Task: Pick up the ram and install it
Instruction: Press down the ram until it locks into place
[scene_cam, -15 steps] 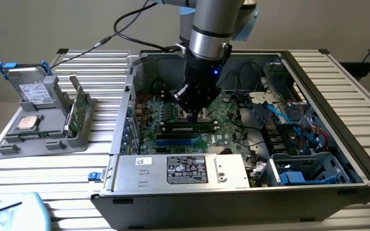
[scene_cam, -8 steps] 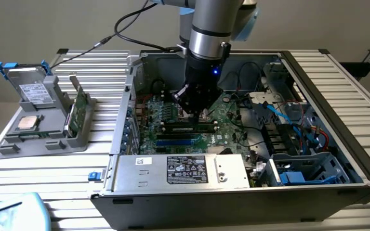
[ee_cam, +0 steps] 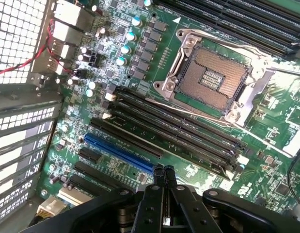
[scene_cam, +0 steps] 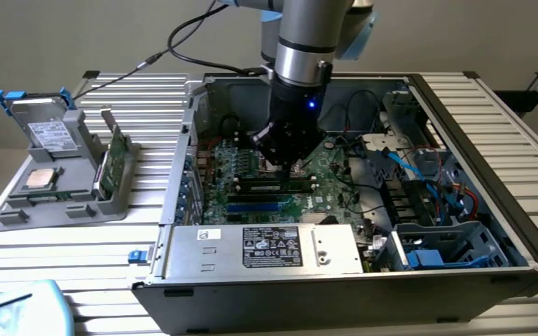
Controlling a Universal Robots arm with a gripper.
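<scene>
Green motherboard (ee_cam: pixel 266 141) lies under our jaws (ee_cam: pixel 163 175), which are pressed together with nothing between them, hanging over the long black memory slots (ee_cam: pixel 174 133) inside the open computer case (scene_cam: pixel 493 280). We see a ram (scene_cam: pixel 279 187) already seated in a slot just below the jaws. Well off to one side, another green stick (scene_cam: pixel 115 150) stands in the grey holder (scene_cam: pixel 64 210) on the worktop (scene_cam: pixel 26 280).

Soft, even light from overhead — the ribbed table (scene_cam: pixel 82 241) shines pale, while the computer case (scene_cam: pixel 493 273) interior stays dim. In the wrist view the CPU socket (ee_cam: pixel 213 77) frame glares white, and the jaws sit near, dark — slightly blurred.
</scene>
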